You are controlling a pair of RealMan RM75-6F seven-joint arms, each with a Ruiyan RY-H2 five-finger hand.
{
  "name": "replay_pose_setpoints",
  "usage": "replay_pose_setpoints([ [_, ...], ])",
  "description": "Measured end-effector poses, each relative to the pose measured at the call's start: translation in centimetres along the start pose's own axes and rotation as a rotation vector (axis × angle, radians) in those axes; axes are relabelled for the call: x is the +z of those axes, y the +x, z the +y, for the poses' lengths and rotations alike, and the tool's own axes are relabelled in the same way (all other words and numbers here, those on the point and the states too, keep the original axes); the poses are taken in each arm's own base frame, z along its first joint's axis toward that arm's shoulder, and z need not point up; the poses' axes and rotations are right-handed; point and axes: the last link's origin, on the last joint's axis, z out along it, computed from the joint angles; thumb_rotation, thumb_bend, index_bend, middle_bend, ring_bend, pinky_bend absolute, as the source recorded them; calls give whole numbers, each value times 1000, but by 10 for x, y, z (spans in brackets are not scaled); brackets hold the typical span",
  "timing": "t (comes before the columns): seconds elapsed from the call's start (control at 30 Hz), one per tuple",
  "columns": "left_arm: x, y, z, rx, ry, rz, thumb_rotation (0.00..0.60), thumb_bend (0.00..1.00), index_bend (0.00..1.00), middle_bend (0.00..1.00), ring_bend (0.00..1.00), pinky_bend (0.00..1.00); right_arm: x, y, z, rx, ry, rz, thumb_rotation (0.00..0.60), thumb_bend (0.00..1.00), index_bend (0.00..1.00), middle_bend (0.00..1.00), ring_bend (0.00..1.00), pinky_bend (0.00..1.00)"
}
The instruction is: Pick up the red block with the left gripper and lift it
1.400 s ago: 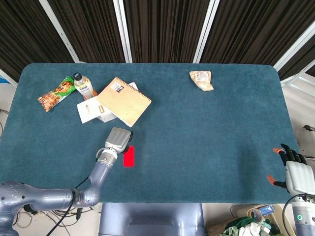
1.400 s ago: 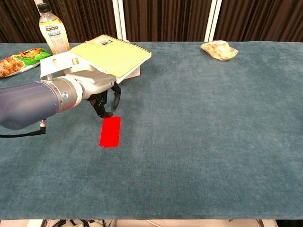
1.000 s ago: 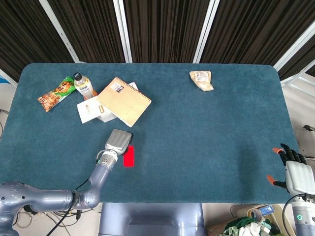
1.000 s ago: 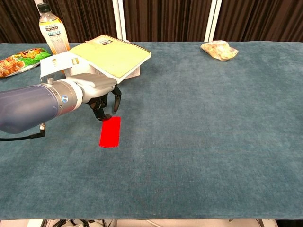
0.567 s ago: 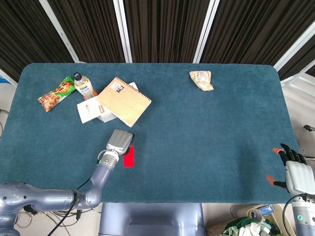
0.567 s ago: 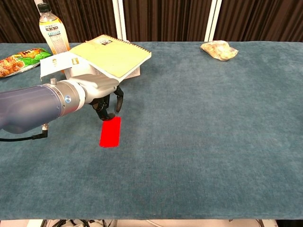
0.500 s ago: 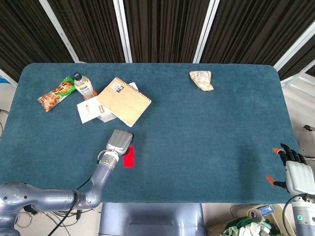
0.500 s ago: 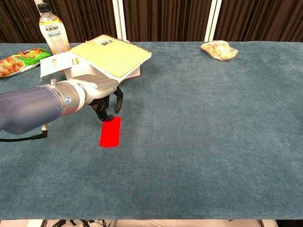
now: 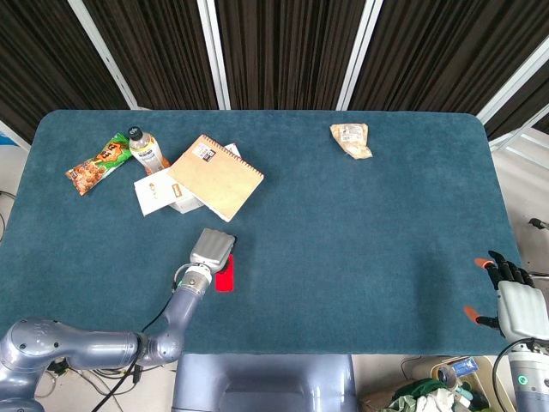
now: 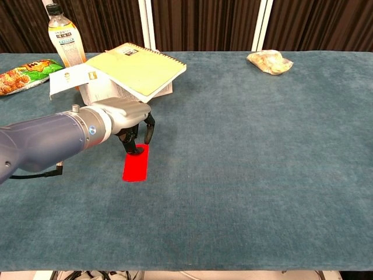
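The bench [image 9: 360,232] is covered in a dark teal, felt-like cloth with rounded far corners; behind it hang dark vertical blinds divided by white frame bars. The red block [image 10: 136,163] lies flat on the cloth near the front left, its far end under the left robot hand [image 10: 129,119], whose dark fingertips [image 10: 133,150] point down onto that end; whether they grip it cannot be told. The right robot hand [image 9: 512,296] sits off the bench's front right corner, fingers spread, holding nothing. At the far left lie a snack bag [image 9: 99,162], a drink bottle [image 10: 63,37], a spiral notebook [image 10: 136,68] over a white box [image 9: 163,192]; their printing is too small to read. A wrapped snack [image 10: 269,61] lies far right.
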Motion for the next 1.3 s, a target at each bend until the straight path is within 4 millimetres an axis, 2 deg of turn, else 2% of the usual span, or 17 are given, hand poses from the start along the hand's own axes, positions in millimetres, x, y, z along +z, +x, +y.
replay_pose_setpoints([
  [0.9, -1, -3, 6, 28, 7, 15, 600, 384, 564, 1000, 998, 959, -1, 0, -1, 7, 11, 8, 600, 53, 259, 104, 137, 151],
  [1.3, -2, -3, 8, 39, 10, 19, 600, 483, 604, 1000, 998, 959, -1, 0, -1, 12, 13, 5, 600, 54, 259, 105, 136, 151],
])
